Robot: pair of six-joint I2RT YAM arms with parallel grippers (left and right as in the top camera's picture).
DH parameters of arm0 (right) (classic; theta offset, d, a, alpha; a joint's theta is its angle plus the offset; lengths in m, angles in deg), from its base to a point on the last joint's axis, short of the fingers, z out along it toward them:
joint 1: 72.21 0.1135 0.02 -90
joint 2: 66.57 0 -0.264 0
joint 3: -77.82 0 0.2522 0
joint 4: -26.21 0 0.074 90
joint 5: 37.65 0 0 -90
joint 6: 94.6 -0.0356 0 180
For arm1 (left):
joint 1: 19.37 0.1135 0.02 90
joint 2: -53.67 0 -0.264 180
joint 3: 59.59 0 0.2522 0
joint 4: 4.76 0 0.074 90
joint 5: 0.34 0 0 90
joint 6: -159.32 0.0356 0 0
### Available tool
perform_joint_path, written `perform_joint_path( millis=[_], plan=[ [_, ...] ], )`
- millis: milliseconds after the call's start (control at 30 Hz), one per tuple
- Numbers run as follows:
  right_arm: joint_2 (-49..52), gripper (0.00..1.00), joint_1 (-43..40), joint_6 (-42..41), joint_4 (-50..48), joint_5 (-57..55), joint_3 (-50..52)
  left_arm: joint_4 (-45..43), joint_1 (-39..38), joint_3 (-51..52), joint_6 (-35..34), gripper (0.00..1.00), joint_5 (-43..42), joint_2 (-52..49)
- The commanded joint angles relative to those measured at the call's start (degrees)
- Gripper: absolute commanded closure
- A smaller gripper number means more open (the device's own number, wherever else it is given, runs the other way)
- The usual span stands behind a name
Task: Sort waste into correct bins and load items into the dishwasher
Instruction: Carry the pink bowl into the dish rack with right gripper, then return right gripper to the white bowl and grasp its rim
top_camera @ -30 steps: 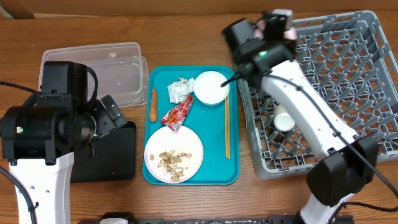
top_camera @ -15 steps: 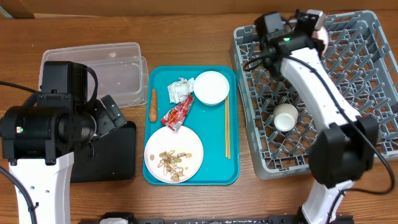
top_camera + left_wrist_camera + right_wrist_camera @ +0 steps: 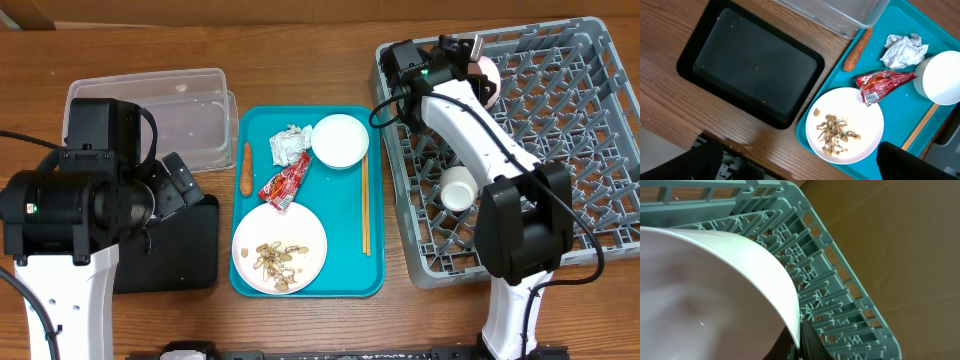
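We judge the pale pink round bowl point(image 3: 715, 280) stiff, slick, breakable; right gripper point(image 3: 799, 341) pinches its thin rim, left gripper point(image 3: 800, 155) stands spread.

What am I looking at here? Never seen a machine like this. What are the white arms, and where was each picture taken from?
It's a robot with two arms at a table, each ending in two pinching fingers. One picture looks down from above; the other two come from cameras on the wrists. A teal tray holds a plate with food scraps, a white bowl, chopsticks, a carrot, a red wrapper and a napkin. Left of it are a clear tub and a black tray; right of it, a grey dish rack with a cup inside. The right arm's fingers pinch the rim of a pale pink bowl over the rack. The left arm's fingers are open and empty.
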Motion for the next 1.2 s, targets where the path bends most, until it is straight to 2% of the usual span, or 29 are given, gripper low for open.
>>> perform_joint_path(
  millis=[0, 433, 500, 567, 633, 733, 833, 933, 1000, 1100, 1167],
  plan=[
    [0.2, 0.96, 0.9, -0.8, 1.2, -0.2, 0.6, 0.0, 0.3, -0.6, -0.3, 0.00, 0.6, -0.3],
    [0.2, 0.95, 7.8, -1.3, 6.7, -0.3, 2.4, 0.0, 0.3, -0.6, -0.3, 0.00, 0.6, -0.3],
    [0.1, 0.84, 9.1, -1.3, 7.6, 0.0, 2.4, 0.0, 0.3, -0.6, -0.3, 0.00, 0.6, -0.3],
    [0.0, 0.66, 10.6, -1.3, 8.5, 0.0, 2.4, 0.0, 0.3, -0.6, -0.3, 0.00, 0.6, -0.3],
    [-0.5, 0.54, 11.9, -1.4, 8.8, 0.1, 2.4, 0.0, 0.3, -0.6, -0.3, 0.00, 0.6, -0.3],
    [-2.5, 0.40, 14.2, -2.6, 9.2, 0.7, 2.1, 0.0, 0.3, -0.6, -0.3, 0.00, 0.6, -0.3],
    [-4.3, 0.33, 15.6, -2.6, 9.4, 2.7, 0.8, 0.0, 0.3, -0.6, -0.3, 0.00, 0.6, -0.3],
    [-7.5, 0.31, 16.2, -2.9, 9.4, 8.0, -0.8, 0.0, 0.3, -0.6, -0.3, 0.00, 0.6, -0.3],
    [-10.3, 0.00, 16.2, -4.6, 8.9, 14.5, -1.6, 0.0, 0.3, -0.6, -0.3, 0.00, 0.6, -0.3],
    [-14.4, 0.00, 16.2, -5.5, 4.5, 28.4, -1.7, 0.0, 0.3, -0.6, -0.3, 0.00, 0.6, -0.3],
    [-16.3, 0.00, 16.2, -3.2, 1.9, 38.8, -1.7, 0.0, 0.3, -0.6, -0.3, 0.00, 0.6, -0.3]
  ],
)
